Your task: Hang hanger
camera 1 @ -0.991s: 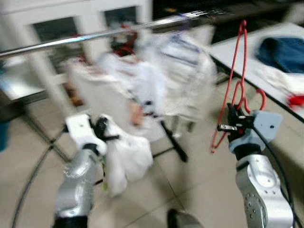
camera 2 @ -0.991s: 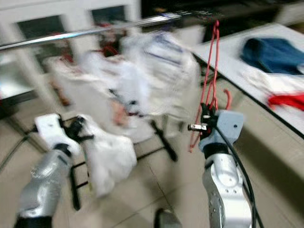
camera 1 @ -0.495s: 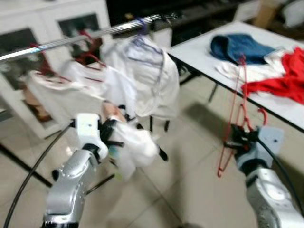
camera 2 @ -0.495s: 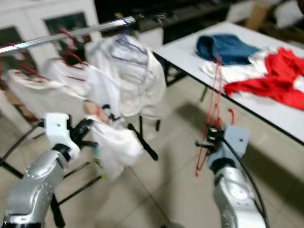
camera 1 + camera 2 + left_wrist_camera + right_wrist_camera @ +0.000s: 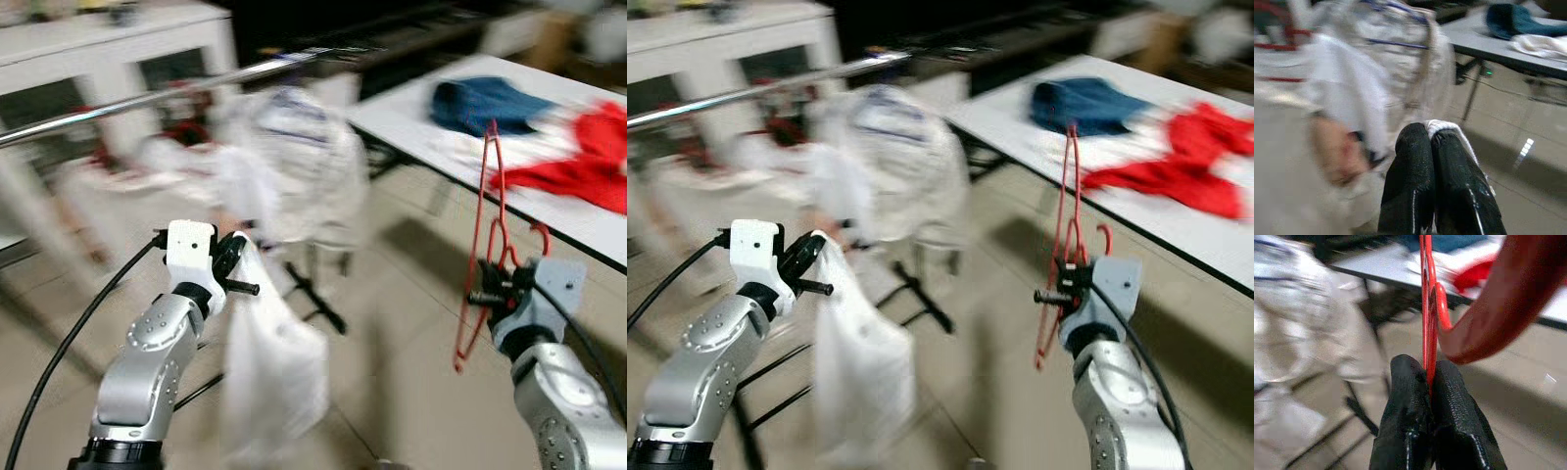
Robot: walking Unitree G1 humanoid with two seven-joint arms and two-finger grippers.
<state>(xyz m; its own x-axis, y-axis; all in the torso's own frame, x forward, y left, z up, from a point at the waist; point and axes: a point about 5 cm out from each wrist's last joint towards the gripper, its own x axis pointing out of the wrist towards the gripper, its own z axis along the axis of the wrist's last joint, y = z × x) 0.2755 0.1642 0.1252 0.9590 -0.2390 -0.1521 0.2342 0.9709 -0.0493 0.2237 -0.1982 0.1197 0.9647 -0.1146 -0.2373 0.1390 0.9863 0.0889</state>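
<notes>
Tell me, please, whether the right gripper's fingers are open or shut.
Shut: in the right wrist view the right gripper has both black fingers pressed together on the red hanger, whose wire runs between them.

Laundry area of a home: garment rail (image 5: 147, 98) with hung clothes upper left, clothes-strewn surface (image 5: 588, 220) upper right.

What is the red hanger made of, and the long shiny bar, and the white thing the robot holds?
The hanger, pinched in the right tool, looks like thin wire with a glossy red coat, perhaps plastic: it shines and bends in narrow loops. The bar seems polished metal, silvery with bright glints. The white thing in the left tool looks like soft cloth: it droops in folds.
</notes>
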